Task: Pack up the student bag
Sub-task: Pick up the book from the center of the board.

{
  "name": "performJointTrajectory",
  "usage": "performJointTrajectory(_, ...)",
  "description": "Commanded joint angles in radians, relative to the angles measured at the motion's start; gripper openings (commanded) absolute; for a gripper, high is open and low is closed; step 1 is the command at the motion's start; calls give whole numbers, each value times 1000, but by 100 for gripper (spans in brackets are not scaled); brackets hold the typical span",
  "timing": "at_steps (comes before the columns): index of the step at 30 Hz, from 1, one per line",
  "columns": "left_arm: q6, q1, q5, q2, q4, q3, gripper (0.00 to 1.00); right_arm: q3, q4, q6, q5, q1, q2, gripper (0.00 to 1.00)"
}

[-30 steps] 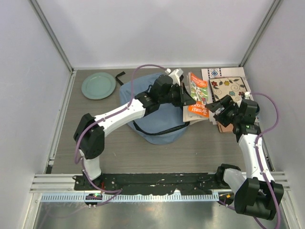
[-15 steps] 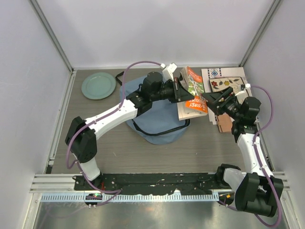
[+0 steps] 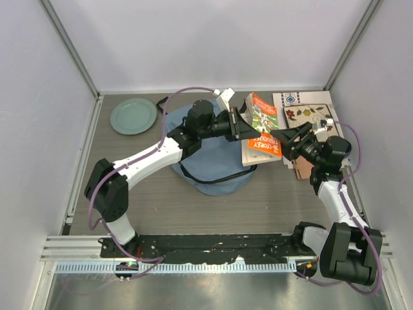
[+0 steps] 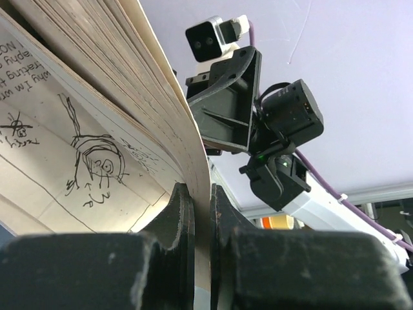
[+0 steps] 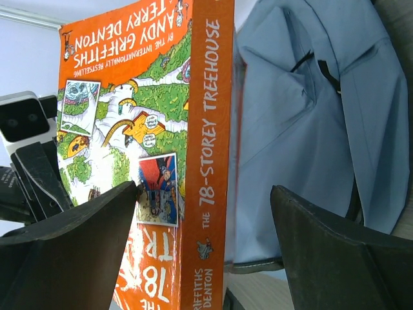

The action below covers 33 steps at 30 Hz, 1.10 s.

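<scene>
The orange spine of the book (image 5: 208,161) reads "THE 78-STOREY TREEHOUSE", and at its lower end "GRIFFITHS" and "DENTON". On the cover, at the top of the right wrist view, stand upside down "ANDY GRIFFITHS" and "TERRY DENTON", above green cartoon pictures. In the left wrist view an inner page shows a small pen drawing of a figure and some handwritten-like letters, too cut off to read.

The left gripper (image 4: 199,213) is closed, and it pinches the thin cover edge of the book between its fingers. The right gripper (image 5: 203,190) is wide open; the spine stands between its two fingers (image 5: 71,245) and no contact is visible.

The student bag (image 3: 210,161) lies in the middle of the table (image 3: 161,206) in the top view, under the left arm and just left of the raised book. A green plate (image 3: 133,115) lies in the upper left. Flat patterned books (image 3: 310,115) lie in the upper right, partly hidden by the right arm.
</scene>
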<state>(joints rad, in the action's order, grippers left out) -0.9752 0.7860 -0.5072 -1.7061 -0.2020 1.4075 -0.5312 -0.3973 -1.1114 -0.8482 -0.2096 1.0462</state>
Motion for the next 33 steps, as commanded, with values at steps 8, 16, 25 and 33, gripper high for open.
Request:
performJointTrajectory(8,-100,-8,-28,26,-203,-120,0,94,-140,-31,-31,45,80,90)
performJointTrajectory(16,-131,-10,-27,-4,-204,-232,0,149,-153,7,-22,67,146,90)
performJointTrajectory(25,-152,-8,-14,-40,-205,-286,1,166,-233,-24,-14,118,198,85)
performJointTrajectory(33,-105,-10,21,-30,-111,-309,14,172,-293,-59,-8,128,219,39)
